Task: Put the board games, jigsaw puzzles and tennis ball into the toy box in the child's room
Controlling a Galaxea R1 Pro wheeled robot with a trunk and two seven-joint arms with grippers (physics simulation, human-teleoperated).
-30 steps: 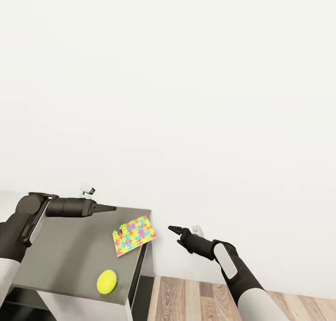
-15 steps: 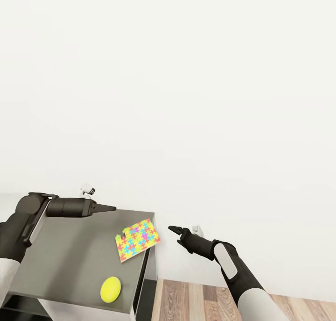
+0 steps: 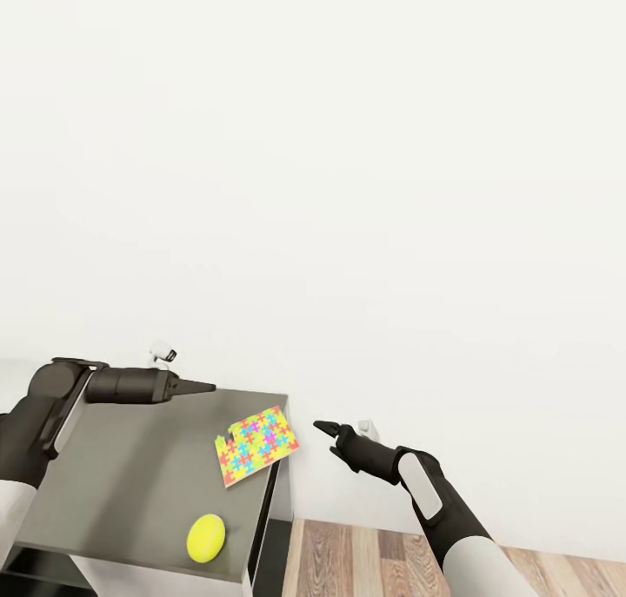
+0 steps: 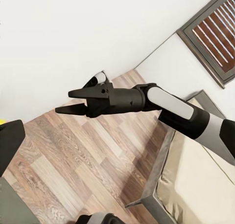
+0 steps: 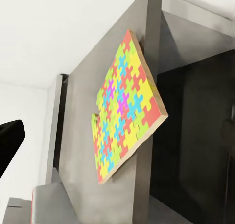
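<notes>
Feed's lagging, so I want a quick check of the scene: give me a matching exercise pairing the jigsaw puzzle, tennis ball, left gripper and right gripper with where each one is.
Things:
1. jigsaw puzzle
2. tennis ball
3. left gripper
4. right gripper

Places:
A. off the table, over the wood floor
B. above the table's far edge
C. corner overhanging the table's right edge
D. near the table's front edge

Pairs: 1-C, 2-D, 3-B, 4-A

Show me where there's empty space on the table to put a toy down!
The big bare patch of table lies under the left claw, between the jigsaw puzzle and the view's left edge. It gets tighter near the right edge, where the puzzle overhangs and the tennis ball sits.
</notes>
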